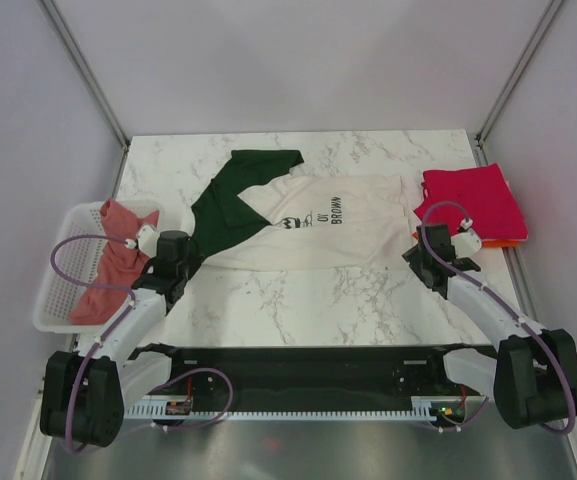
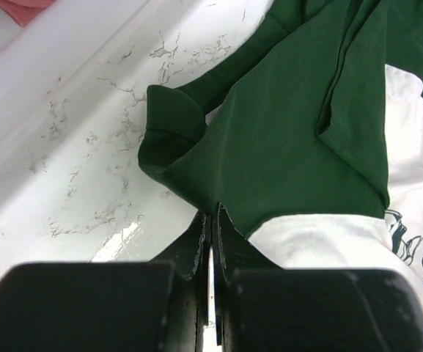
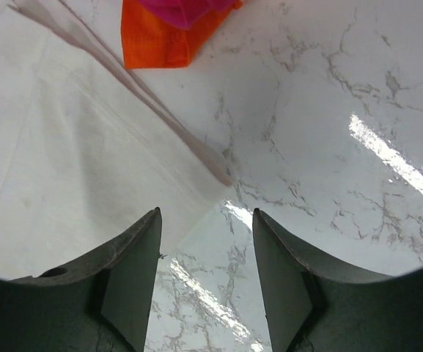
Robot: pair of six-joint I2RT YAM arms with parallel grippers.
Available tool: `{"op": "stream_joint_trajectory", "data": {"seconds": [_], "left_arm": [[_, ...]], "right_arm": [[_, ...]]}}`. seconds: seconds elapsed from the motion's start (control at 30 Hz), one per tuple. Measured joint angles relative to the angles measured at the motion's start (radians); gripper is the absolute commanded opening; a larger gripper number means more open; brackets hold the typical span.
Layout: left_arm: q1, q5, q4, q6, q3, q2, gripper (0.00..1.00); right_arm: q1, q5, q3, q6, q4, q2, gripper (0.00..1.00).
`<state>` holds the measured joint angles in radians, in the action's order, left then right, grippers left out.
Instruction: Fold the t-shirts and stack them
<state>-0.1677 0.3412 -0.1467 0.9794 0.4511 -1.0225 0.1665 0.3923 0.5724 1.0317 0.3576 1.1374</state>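
- Firmly closed, the left gripper touches the green sleeve edge of the cream t-shirt, spread on the table.
- Right gripper gapes, holding nothing, beside that shirt's corner.
- Four shirts: cream; magenta tee atop orange tee; salmon-pink tee in the basket.

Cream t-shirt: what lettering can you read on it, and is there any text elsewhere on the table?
"BROWN": black print on the cream t-shirt, running sideways in the top view.
"OL'": beside it, same print; last letter unsure.
Magenta t-shirt, orange t-shirt, basket: no text seen.
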Motion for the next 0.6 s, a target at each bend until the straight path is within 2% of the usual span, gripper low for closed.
{"op": "stream_joint_trajectory", "data": {"seconds": [0.37, 0.4, 0.43, 0.5, 0.53, 0.6], "left_arm": [[0.000, 0.000, 0.000, -0.011, 0.000, 0.000, 0.02], [0.000, 0.000, 0.000, -0.014, 0.000, 0.000, 0.02], [0.000, 0.000, 0.000, -0.017, 0.000, 0.001, 0.02], [0.000, 0.002, 0.000, -0.023, 0.000, 0.006, 0.02], [0.000, 0.003, 0.000, -0.025, 0.000, 0.009, 0.02], [0.000, 0.009, 0.000, -0.033, 0.000, 0.018, 0.02]], "right_arm": [[0.013, -0.051, -0.035, 0.054, -0.087, 0.133, 0.54], [0.015, -0.045, -0.032, 0.056, -0.105, 0.148, 0.50], [0.015, -0.044, -0.028, 0.058, -0.123, 0.162, 0.36], [0.015, -0.032, -0.019, 0.058, -0.145, 0.194, 0.20], [0.014, -0.022, -0.012, 0.062, -0.147, 0.209, 0.09], [0.001, -0.018, -0.003, 0.066, -0.153, 0.225, 0.02]]}}
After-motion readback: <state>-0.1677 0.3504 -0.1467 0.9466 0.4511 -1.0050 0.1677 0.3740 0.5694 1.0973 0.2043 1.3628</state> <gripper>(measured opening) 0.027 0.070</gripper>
